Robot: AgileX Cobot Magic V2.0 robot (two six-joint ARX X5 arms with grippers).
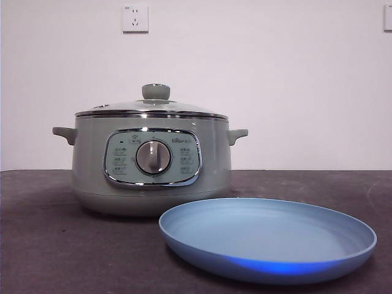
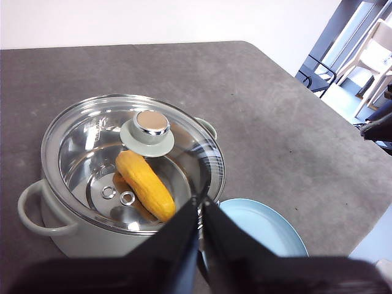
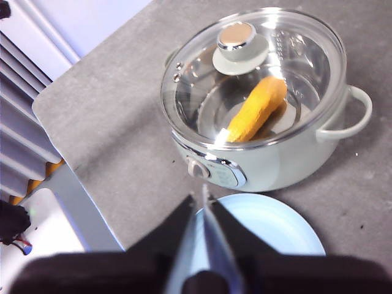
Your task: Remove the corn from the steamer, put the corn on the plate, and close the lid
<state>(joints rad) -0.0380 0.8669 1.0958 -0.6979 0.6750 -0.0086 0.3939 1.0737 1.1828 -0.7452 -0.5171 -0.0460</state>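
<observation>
The sage-green steamer (image 1: 152, 165) stands left of centre on the table, its glass lid (image 1: 152, 107) resting on top with the pale green knob up. Through the glass, both wrist views show the yellow-orange corn (image 2: 146, 184) (image 3: 256, 109) lying inside the steamer (image 2: 79, 236) (image 3: 275, 165) under the lid (image 2: 131, 159) (image 3: 257, 67). The blue plate (image 1: 269, 236) lies empty in front, to the right of the pot, and shows in both wrist views (image 2: 269, 229) (image 3: 275, 229). My left gripper (image 2: 201, 205) and my right gripper (image 3: 201, 199) hang high above the table, both shut and holding nothing.
A wall socket (image 1: 135, 18) sits on the white wall behind. The dark table runs to a rounded corner (image 2: 245, 46) with chairs beyond it; the other edge (image 3: 49, 104) borders a white frame.
</observation>
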